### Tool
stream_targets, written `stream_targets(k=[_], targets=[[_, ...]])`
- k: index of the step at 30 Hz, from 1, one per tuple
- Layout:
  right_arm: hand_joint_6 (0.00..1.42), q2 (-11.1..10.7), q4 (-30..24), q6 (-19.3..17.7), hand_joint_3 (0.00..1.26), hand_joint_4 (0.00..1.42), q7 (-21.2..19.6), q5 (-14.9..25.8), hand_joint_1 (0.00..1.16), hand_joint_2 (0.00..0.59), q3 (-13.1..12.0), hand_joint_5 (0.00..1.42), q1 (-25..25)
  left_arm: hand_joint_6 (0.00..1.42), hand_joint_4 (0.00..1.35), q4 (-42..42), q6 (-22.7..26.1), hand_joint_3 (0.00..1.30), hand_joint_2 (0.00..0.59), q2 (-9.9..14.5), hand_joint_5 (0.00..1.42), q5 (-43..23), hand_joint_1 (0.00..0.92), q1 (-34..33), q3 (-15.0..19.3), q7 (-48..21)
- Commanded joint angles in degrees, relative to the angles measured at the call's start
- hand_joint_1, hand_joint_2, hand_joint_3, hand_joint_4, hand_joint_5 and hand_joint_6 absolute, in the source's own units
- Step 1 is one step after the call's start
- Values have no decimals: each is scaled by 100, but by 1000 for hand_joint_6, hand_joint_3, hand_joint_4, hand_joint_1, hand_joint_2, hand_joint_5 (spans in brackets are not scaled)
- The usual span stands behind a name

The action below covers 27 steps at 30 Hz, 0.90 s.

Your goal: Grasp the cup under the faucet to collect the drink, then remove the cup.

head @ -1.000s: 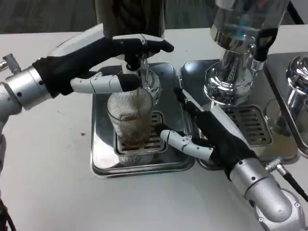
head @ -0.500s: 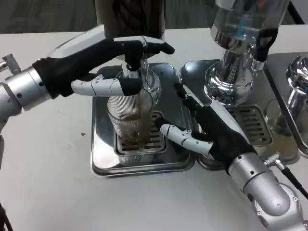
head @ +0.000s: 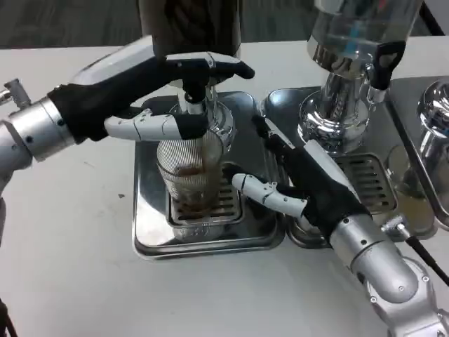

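Both robot hands had work: the left robot hand (head: pixel 158 98) gripped the black faucet lever (head: pixel 191 76) above the ribbed clear glass cup (head: pixel 189 175), while the open right robot hand (head: pixel 302 186) had edged closer beside it, filling evidently unfinished.
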Motion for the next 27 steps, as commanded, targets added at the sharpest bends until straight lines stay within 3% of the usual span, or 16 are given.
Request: stream_targets(k=[1, 27], targets=[[0, 39, 183, -112, 0, 0, -69, 91, 502, 254, -47, 0, -146, 178, 165, -36, -69, 250, 56, 74, 164, 107, 0, 121, -75, -38], [0, 205, 1351, -657, 0, 0, -76, 203, 501, 254, -44, 0, -856, 182, 167, -213, -92, 251, 56, 206, 164, 77, 0, 300, -64, 34]])
